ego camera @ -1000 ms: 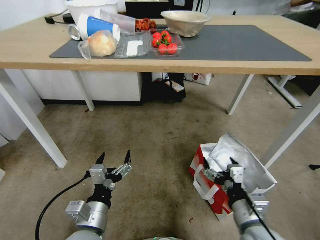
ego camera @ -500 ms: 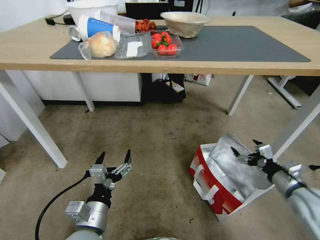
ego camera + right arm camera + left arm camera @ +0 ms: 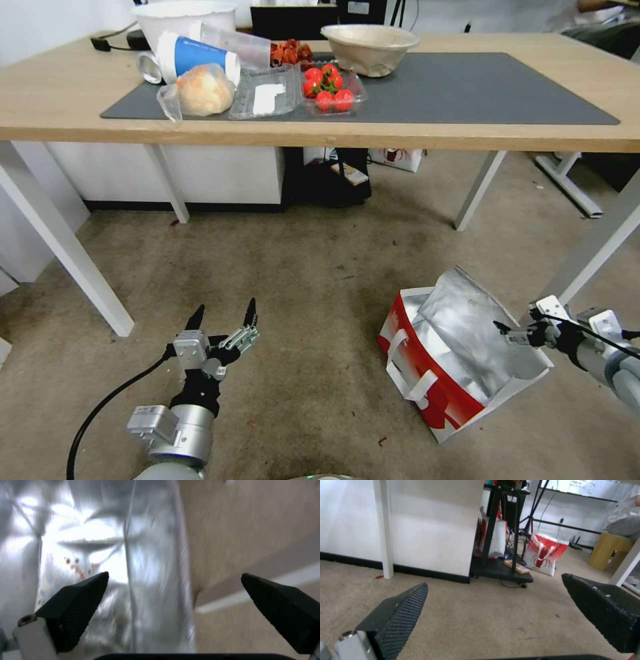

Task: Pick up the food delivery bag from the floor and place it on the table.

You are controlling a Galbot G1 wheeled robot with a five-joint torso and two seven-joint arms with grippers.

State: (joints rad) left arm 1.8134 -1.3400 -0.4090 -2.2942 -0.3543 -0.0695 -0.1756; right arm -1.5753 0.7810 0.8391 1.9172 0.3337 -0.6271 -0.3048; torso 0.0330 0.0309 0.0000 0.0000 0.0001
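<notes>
My right gripper [image 3: 517, 331] hangs wide open beside the food delivery bag [image 3: 460, 353] on the floor [image 3: 320, 293], holding nothing. Thin crinkly foil, probably light and floppy; I'd grab the white strap handles [image 3: 407, 373]. Left gripper [image 3: 223, 319] idles open, low.

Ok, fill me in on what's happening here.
The food delivery bag sits on the floor beside a leg of the table, foil lining gaping, not lifted yet. The right pincer is open at the bag's far edge, with the foil between its fingertips in the wrist view, but not gripping. The left pincer hovers open above the carpet, away from the bag. On the table's mat are tomatoes, a bowl and other food.
</notes>
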